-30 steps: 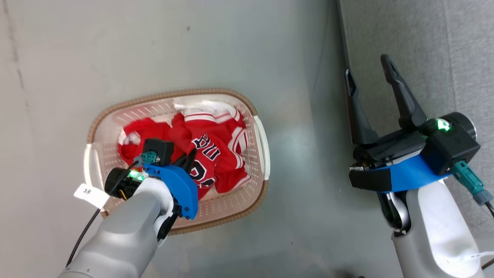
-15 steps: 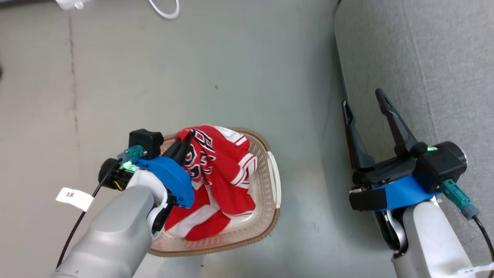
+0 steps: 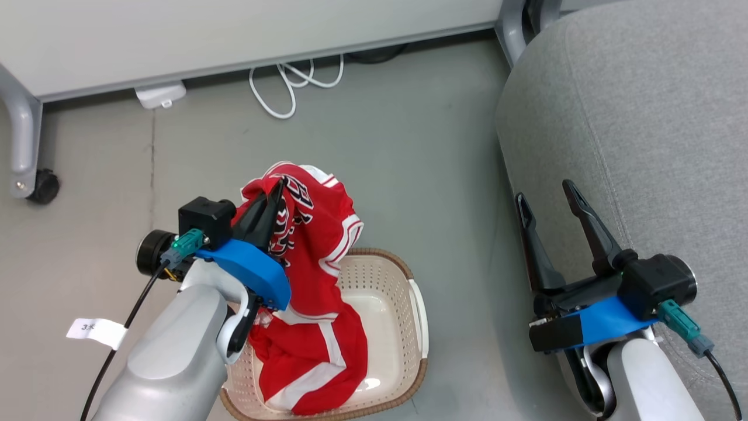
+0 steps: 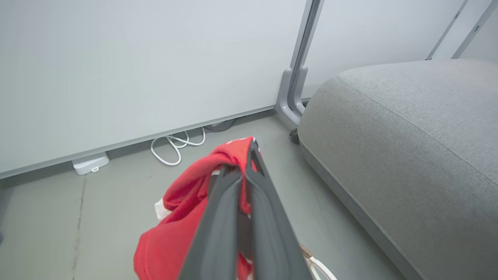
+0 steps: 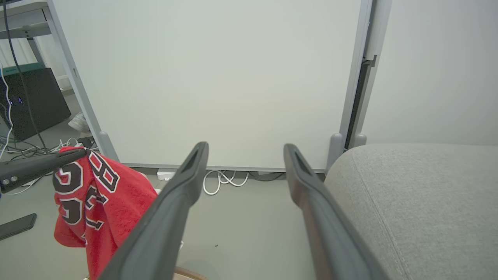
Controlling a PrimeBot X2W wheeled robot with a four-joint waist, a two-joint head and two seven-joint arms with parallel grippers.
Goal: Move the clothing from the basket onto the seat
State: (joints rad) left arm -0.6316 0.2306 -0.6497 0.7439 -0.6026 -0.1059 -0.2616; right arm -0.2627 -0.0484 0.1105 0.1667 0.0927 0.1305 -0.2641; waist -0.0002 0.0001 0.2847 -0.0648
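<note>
Left jaws have lifted the clothing (image 3: 318,234) higher from the basket (image 3: 385,280).

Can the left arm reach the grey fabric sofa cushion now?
Probably yes: only bare floor lies between the left tool, shut on the red basketball jersey, and the grey fabric sofa cushion.

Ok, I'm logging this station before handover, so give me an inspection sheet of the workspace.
surface: grey floor.
job's things: red clothing hangs from the left claw, its lower end in the basket; grey seat at the right.
clutter: white box by the wall; a castor wheel.
claws: left claw shut on the clothing; right claw open at the seat's edge.
cables: white cable looped on the floor.
surroundings: white panel on grey legs.
</note>
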